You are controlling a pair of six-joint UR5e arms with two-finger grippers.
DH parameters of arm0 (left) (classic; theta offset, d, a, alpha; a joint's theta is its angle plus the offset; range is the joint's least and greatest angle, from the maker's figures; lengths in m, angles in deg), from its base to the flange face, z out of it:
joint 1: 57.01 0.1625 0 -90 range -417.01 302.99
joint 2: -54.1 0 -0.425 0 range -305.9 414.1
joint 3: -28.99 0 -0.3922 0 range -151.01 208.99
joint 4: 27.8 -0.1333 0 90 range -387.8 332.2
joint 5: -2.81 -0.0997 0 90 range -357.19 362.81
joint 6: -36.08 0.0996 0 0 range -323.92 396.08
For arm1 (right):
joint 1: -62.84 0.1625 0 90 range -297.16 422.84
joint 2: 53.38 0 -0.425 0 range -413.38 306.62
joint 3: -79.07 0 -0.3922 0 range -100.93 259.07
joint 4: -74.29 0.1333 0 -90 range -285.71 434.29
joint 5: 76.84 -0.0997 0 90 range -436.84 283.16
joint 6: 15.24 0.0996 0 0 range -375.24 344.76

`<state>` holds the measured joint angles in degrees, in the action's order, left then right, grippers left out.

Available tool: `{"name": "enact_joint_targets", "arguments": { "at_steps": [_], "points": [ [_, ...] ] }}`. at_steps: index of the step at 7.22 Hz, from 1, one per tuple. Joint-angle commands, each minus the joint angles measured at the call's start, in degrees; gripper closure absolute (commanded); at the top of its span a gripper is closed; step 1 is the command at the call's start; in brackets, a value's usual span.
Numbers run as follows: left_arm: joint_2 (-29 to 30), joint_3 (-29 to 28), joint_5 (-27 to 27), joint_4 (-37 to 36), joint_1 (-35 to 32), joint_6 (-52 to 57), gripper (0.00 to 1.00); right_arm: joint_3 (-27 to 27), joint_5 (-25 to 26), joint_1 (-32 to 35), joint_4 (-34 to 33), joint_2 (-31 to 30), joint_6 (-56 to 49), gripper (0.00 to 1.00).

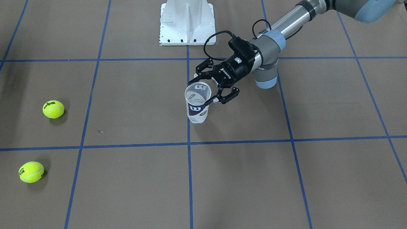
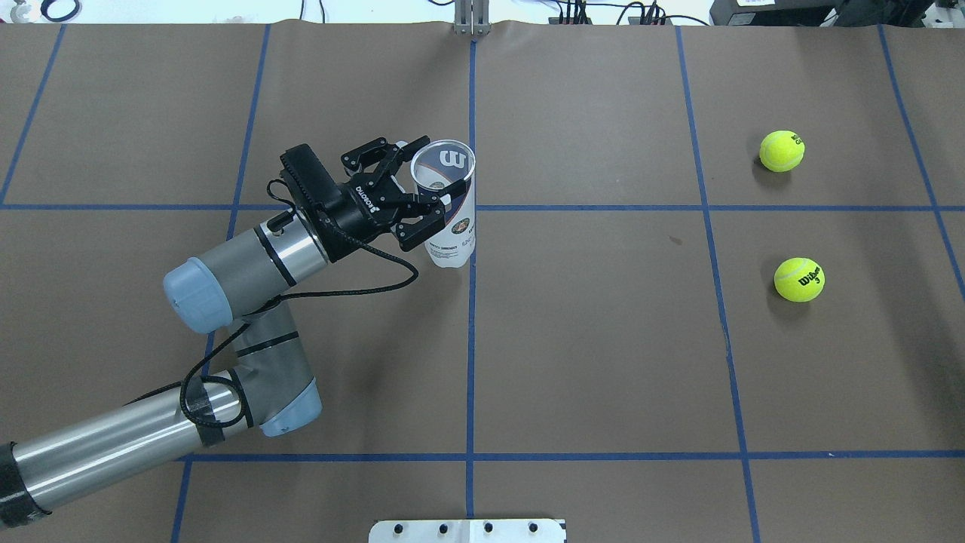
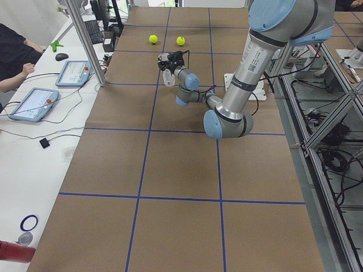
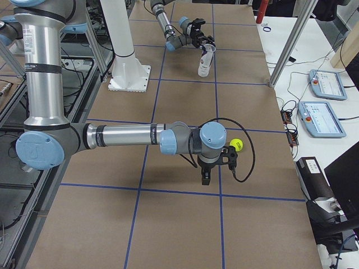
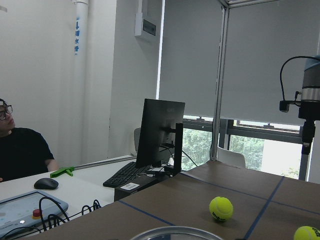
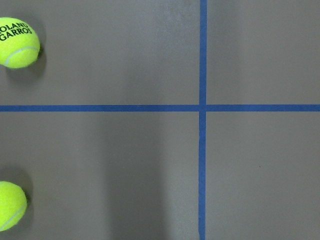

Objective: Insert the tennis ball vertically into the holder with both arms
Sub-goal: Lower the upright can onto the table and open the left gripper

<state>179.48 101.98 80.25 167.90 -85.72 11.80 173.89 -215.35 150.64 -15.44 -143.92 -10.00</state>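
Note:
The holder (image 1: 197,109) is a clear can with a navy "W" label, held upright with its mouth open above the table's middle; it also shows in the overhead view (image 2: 451,241). My left gripper (image 1: 203,89) comes in sideways at the can's upper part, gripping it, one finger on each side of the rim. Two yellow tennis balls (image 2: 782,151) (image 2: 799,279) lie apart from it on the right-hand side of the table. My right gripper (image 4: 205,179) hangs pointing down beside one ball (image 4: 235,144), and I cannot tell whether it is open or shut. The right wrist view holds two balls (image 6: 17,42) (image 6: 10,205) at its left edge.
The white pedestal base (image 1: 187,22) stands at the robot's edge of the table. A side table with tablets (image 3: 34,103), cables and a seated person (image 3: 14,54) runs along the far edge. Blue tape lines (image 2: 471,332) cross the brown surface.

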Motion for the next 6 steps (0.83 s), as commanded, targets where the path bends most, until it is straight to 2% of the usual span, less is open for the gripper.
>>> {"name": "enact_joint_targets", "arguments": {
  "at_steps": [1, 2, 6],
  "points": [
    [0.21, -2.49, -0.26, 2.99, 0.14, 0.03, 0.67, 0.02, 0.00, 0.00, 0.08, 0.01, 0.04, 0.01],
    [0.30, -3.20, -2.01, 4.50, 0.66, 0.03, 0.67, 0.02, 0.00, 0.00, -0.01, 0.28, 0.13, 0.01],
    [0.13, -3.47, -2.02, 4.43, 1.19, 0.29, 0.63, -0.07, 0.00, 0.00, -0.01, 0.72, 0.22, 0.01]
  ]
}}
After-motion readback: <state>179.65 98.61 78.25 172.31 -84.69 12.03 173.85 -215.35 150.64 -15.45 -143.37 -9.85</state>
